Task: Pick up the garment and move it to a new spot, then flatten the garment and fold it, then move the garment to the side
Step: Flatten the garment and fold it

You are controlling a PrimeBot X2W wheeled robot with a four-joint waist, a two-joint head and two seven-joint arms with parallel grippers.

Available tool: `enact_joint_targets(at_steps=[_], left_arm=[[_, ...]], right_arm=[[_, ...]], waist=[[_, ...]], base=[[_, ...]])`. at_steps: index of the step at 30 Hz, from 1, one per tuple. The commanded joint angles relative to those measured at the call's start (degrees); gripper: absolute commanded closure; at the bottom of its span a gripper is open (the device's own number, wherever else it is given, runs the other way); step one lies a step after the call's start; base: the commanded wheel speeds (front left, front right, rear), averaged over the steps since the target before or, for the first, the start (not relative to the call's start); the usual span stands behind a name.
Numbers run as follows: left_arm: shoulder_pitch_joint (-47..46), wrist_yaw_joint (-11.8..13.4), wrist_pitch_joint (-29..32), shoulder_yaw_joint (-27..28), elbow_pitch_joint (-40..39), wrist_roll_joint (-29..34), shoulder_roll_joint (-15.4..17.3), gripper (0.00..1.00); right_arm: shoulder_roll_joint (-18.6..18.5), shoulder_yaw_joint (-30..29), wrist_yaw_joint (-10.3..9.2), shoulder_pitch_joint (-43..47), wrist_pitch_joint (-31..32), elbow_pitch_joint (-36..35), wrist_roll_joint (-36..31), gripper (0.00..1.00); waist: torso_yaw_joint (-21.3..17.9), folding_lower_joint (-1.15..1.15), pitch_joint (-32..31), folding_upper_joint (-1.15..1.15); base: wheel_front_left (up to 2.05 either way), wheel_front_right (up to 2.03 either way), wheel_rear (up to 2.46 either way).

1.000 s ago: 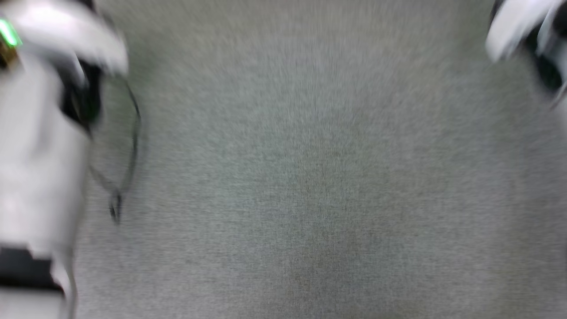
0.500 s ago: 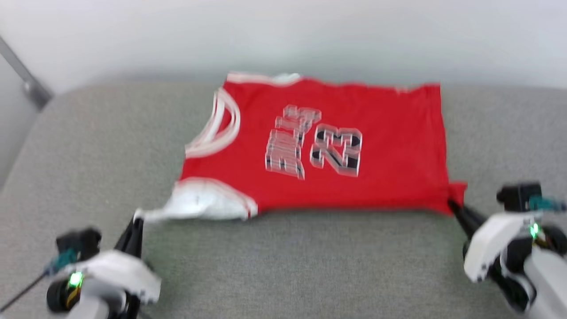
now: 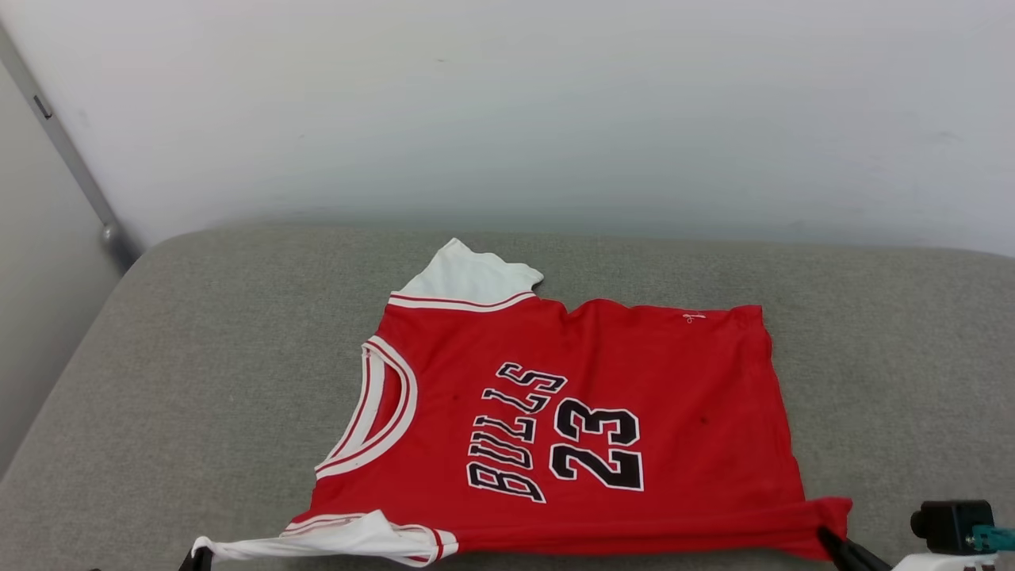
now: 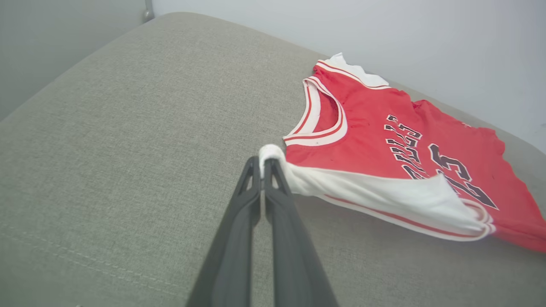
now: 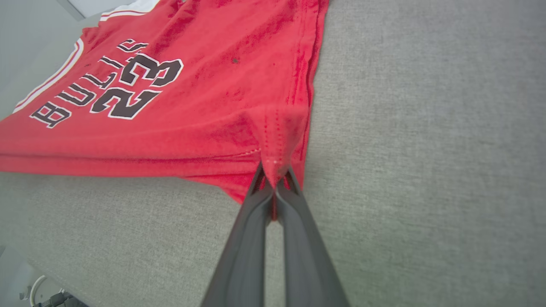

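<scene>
My left gripper (image 4: 261, 164) pinches the red Bulls jersey (image 3: 634, 373) by its white sleeve (image 4: 375, 194), my right gripper (image 5: 273, 181) clamps the hem corner (image 5: 277, 136) (both tight), stretching it flat across the grey cushion (image 3: 198, 357).

The left hand (image 4: 261, 164) has two long, slim fingers (image 4: 232, 238) of matte dark grey, narrowing toward the tips, each with a triangular cut-out just behind its tip. The right hand (image 5: 273, 179) is built alike. In the head view, at four o'clock, there is a black boxy block (image 3: 947, 523), with a teal piece (image 3: 997, 538) at its three o'clock and a white shell edge (image 3: 951, 565) at its six.
</scene>
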Motion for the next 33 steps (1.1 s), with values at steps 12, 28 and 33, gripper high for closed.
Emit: enact_joint_targets(at_steps=[12, 28, 33], left_arm=[[-10.9, -2.9, 4.3, -3.4, 1.6, 0.5, 0.6, 1.0], [-36.6, -12.6, 2.1, -7.4, 23.7, 0.6, -6.4, 1.0], [-40.9, -15.6, 2.3, -8.2, 31.7, -0.7, -8.5, 1.0]], right_arm=[[8.2, -11.7, -0.1, 3.2, 14.9, -12.8, -10.3, 1.0], [7.5, -6.5, -0.09, -15.2, 18.9, -5.7, -13.3, 1.0], [7.8, -4.4, -0.09, -18.2, 17.3, -1.0, -13.1, 1.0]], waist=[[-0.7, 0.02, 1.8, 0.0], [-1.9, 0.02, 15.3, 0.0], [-2.5, 0.02, 17.2, 0.0]], base=[[0.0, 0.0, 0.0], [0.0, 0.0, 0.0], [0.0, 0.0, 0.0]])
